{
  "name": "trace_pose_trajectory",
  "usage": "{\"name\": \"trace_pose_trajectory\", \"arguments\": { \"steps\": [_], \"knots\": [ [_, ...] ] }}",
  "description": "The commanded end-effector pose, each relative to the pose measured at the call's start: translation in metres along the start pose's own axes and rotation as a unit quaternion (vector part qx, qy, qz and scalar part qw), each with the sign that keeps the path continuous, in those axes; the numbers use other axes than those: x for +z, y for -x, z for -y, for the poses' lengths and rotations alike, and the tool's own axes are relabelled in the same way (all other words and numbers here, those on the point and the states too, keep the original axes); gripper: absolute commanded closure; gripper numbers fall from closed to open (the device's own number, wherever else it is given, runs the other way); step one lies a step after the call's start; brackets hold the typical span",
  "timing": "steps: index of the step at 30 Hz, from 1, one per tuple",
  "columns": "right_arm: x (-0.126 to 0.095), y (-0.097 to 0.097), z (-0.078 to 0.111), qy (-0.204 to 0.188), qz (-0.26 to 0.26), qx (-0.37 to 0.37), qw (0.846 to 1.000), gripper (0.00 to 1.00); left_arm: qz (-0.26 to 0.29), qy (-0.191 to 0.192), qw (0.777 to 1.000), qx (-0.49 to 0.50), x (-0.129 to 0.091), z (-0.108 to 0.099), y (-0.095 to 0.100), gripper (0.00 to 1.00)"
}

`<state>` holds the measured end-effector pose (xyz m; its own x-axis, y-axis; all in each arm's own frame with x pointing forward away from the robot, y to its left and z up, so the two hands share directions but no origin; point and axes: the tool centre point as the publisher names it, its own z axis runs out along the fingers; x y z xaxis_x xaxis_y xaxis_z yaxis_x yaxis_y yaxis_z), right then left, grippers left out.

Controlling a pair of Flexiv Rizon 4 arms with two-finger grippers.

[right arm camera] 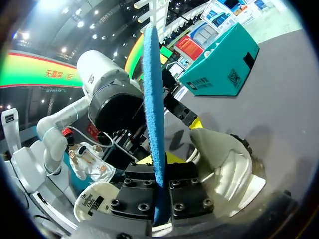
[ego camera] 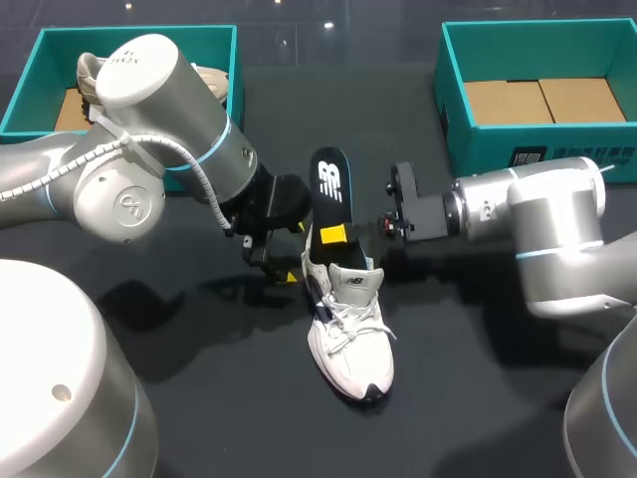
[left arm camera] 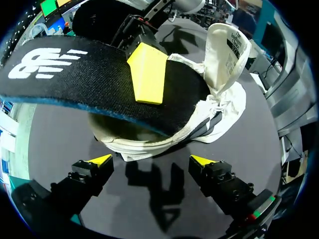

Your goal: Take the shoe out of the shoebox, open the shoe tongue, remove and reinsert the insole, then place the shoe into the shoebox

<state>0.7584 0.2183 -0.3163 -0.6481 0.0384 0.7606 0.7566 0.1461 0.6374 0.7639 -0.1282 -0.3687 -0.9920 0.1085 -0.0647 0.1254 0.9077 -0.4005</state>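
- Your shoe (ego camera: 350, 334) lies on the dark tabletop (ego camera: 478, 398) between the two arms, toe toward you and heel opening toward the far side.
- The black insole (ego camera: 329, 184) stands up out of the heel opening. Its lower end is still inside the shoe, and its logo end rises above the collar.
- Your right fingers (ego camera: 333, 235) are clamped on the insole from two sides. In the right wrist view its blue edge runs straight up between them.
- Your left fingers (left arm camera: 94, 167) are spread wide with nothing between them. They sit low, just beside the heel of the shoe and to the left of the overhanging insole.
- The tongue (left arm camera: 228, 47) is folded up and away from the opening, showing its inner face.
- The left shoebox (ego camera: 28, 75), teal, sits at the far left corner with another pale shoe (ego camera: 92, 80) inside.
- The right shoebox (ego camera: 458, 110), also teal, sits at the far right and shows only its cardboard floor.
- Both boxes stand well apart from the shoe you are working on.
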Motion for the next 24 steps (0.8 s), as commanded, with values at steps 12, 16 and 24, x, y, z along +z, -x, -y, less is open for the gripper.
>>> {"name": "trace_pose_trajectory", "arguments": {
  "steps": [12,16,24],
  "knots": [
    [-0.001,0.018,0.048,-0.006,-0.043,0.048,0.998,1.00,0.000,0.001,1.000,0.000,0.000,0.000,0.000,0.00],
    [0.000,0.012,0.055,-0.004,-0.037,0.048,0.998,1.00,0.000,0.001,1.000,0.000,0.000,0.000,0.000,0.00],
    [0.003,-0.001,0.045,-0.019,-0.035,0.021,0.999,0.67,0.000,0.001,1.000,0.000,0.000,0.000,0.000,0.00]
  ]
}}
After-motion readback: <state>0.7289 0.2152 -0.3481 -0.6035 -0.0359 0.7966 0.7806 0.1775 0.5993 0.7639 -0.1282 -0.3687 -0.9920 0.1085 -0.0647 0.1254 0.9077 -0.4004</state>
